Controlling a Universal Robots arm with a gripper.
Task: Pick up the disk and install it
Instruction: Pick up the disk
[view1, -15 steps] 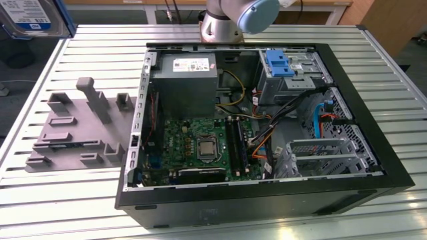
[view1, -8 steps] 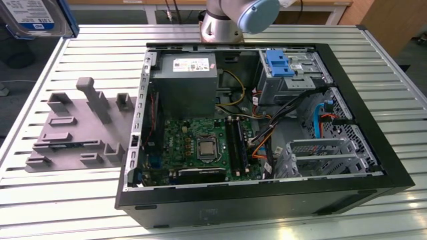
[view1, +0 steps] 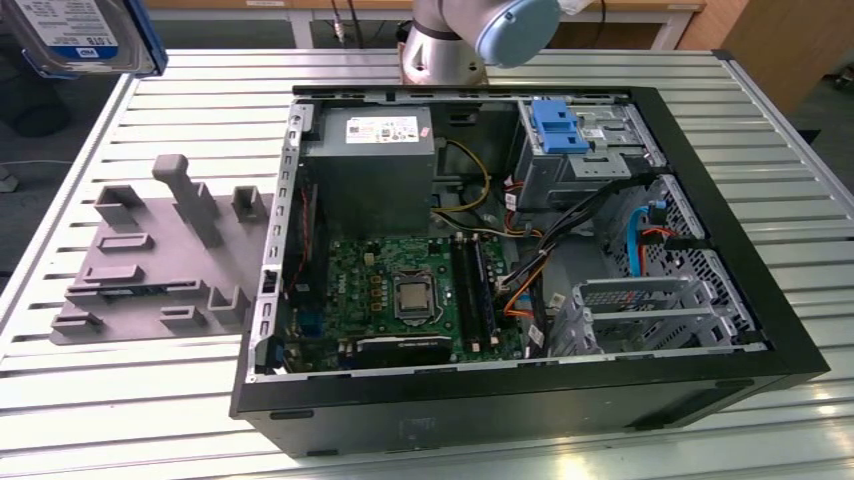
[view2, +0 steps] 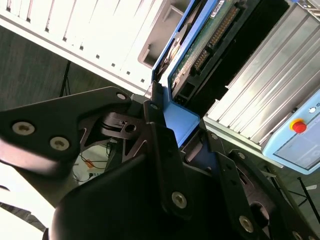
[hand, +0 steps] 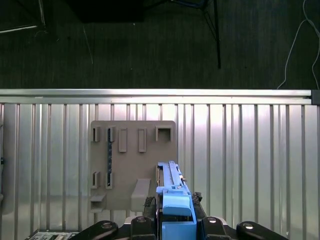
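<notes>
The disk, silver with a white-and-blue label in a blue carrier frame, hangs high in the air at the exterior view's far left, above the table's corner. In the second wrist view my gripper is shut on the blue carrier's end, and the disk's green circuit-board side shows beyond the black fingers. In the first wrist view the disk stands edge-on between the fingers of the gripper, above the grey fixture plate.
An open computer case lies on the slatted metal table, with a grey power supply and a drive bay bearing a blue latch. The grey fixture plate lies beside the case. The arm's base stands behind it.
</notes>
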